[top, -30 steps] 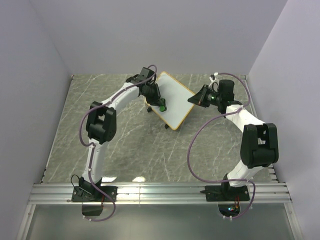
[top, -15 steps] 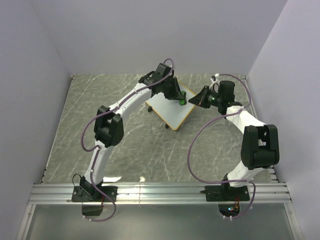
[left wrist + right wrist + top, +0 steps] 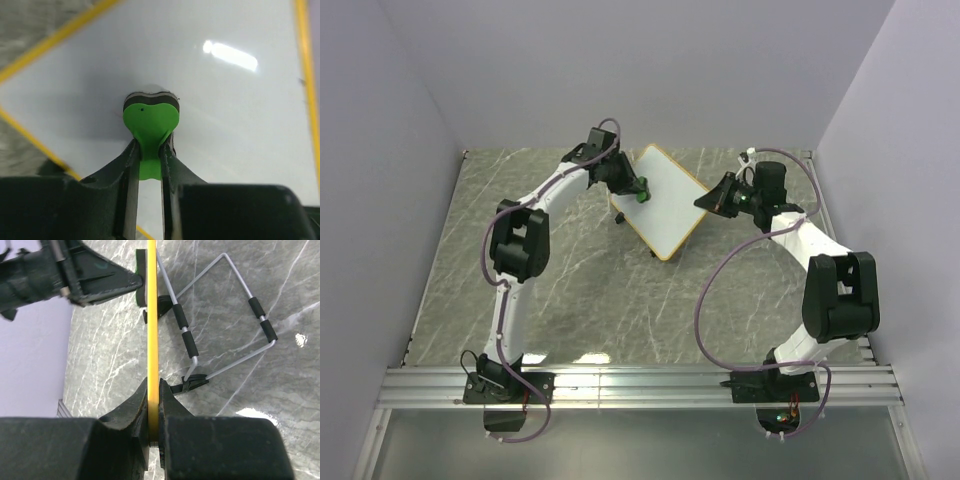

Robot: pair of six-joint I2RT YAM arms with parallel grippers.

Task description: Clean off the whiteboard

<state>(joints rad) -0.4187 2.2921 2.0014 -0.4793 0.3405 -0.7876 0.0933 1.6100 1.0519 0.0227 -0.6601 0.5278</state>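
Observation:
The whiteboard (image 3: 666,199) stands tilted at the back middle of the table, white face with a yellow-orange frame. In the left wrist view its white face (image 3: 235,110) fills the frame and looks clean. My left gripper (image 3: 638,189) is shut on the small green eraser (image 3: 150,117), whose dark pad presses on the board near its left corner. My right gripper (image 3: 712,199) is shut on the board's right edge; in the right wrist view the yellow frame (image 3: 152,315) runs edge-on between the jaws.
Behind the board, its wire stand (image 3: 235,335) with black sleeves rests on the grey marble table (image 3: 580,290). Lilac walls close in the back and both sides. A metal rail (image 3: 640,385) runs along the near edge.
My left gripper swept the eraser from the board's lower left to its right side, then back to the upper left. My right gripper kept its hold on the board's edge.

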